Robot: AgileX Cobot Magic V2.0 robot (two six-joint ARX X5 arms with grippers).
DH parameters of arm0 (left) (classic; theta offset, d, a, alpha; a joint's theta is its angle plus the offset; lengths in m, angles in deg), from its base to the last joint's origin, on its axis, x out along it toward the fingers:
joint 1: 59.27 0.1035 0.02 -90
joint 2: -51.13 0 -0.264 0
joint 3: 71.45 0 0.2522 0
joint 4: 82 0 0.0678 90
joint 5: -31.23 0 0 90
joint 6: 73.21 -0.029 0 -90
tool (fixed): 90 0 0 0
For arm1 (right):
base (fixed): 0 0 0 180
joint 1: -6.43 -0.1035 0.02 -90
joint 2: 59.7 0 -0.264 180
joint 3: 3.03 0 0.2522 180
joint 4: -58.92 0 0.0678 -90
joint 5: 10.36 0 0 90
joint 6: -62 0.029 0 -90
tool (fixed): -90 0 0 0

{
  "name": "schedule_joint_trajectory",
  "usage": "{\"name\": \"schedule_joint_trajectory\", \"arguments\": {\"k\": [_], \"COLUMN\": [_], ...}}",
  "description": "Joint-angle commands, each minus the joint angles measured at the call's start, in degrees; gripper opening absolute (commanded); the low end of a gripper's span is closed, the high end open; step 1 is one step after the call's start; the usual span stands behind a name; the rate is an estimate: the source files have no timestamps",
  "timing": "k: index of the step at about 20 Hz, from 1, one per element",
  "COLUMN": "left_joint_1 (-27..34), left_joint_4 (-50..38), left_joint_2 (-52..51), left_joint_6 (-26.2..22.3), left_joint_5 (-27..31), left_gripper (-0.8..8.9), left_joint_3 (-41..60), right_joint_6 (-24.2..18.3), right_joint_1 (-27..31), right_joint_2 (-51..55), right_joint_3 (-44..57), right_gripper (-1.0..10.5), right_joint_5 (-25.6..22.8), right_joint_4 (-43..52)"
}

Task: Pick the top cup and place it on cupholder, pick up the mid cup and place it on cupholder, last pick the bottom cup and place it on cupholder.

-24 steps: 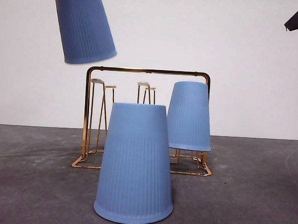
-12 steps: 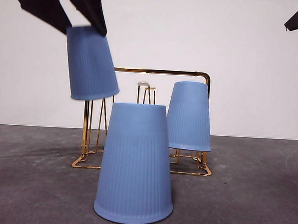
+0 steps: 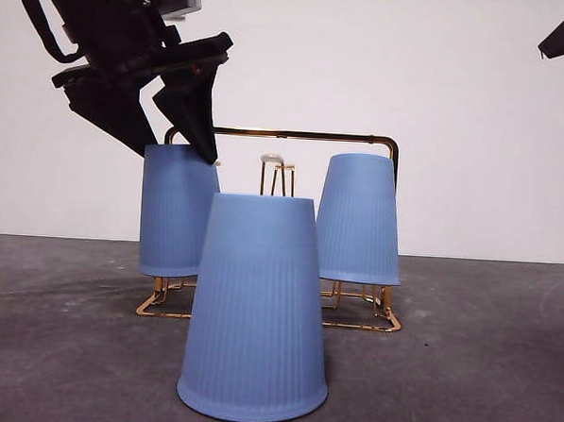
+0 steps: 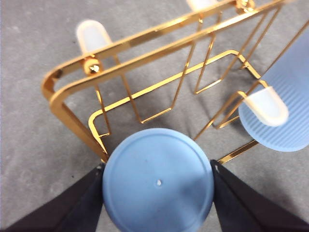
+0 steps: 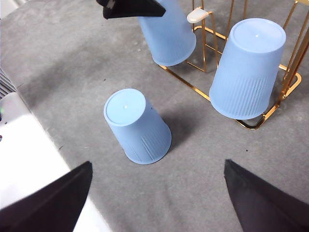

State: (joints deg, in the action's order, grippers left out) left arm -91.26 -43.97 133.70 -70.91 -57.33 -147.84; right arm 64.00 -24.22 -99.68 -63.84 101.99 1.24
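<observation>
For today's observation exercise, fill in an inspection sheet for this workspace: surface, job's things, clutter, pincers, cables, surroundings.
Surface: grey table, bare around the things.
Job's things: gold rack; right cup upside down on the rack; left cup upside down at the rack's other end; front cup upside down on the table, apart from the rack.
Clutter: nothing seen.
Pincers: left pincer shut on the left cup; right pincer open, holding nothing, high above the table.
Cables: black cable on the left arm.
Surroundings: plain white wall.
</observation>
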Motion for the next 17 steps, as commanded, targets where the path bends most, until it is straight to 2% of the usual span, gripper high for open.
{"name": "schedule_joint_trajectory", "arguments": {"k": [1,3,4,10,17], "left_joint_1": [-0.26,-0.26,-0.28,-0.28,-0.28], "left_joint_4": [0.44,0.68,0.94,1.86,7.23], "left_joint_2": [1.75,1.70,1.66,-0.66,-10.82], "left_joint_6": [-0.57,-0.57,-0.55,-0.31,0.35], "left_joint_5": [-0.24,-0.24,-0.24,-0.24,-0.55], "left_gripper": [2.62,3.79,4.02,4.07,4.06], "left_joint_3": [-0.87,-0.87,-0.87,-0.87,-0.87], "right_joint_6": [0.52,0.52,0.55,0.59,0.83], "right_joint_1": [-0.33,-0.33,-0.33,-0.33,-0.33], "right_joint_2": [-0.35,-0.35,-0.35,-0.35,-0.39], "right_joint_3": [-0.52,-0.52,-0.52,-0.52,-0.52], "right_gripper": [4.3,4.3,4.3,4.3,4.3], "right_joint_5": [0.17,0.15,0.15,0.15,0.17], "right_joint_4": [0.59,0.61,0.63,0.61,1.60]}}
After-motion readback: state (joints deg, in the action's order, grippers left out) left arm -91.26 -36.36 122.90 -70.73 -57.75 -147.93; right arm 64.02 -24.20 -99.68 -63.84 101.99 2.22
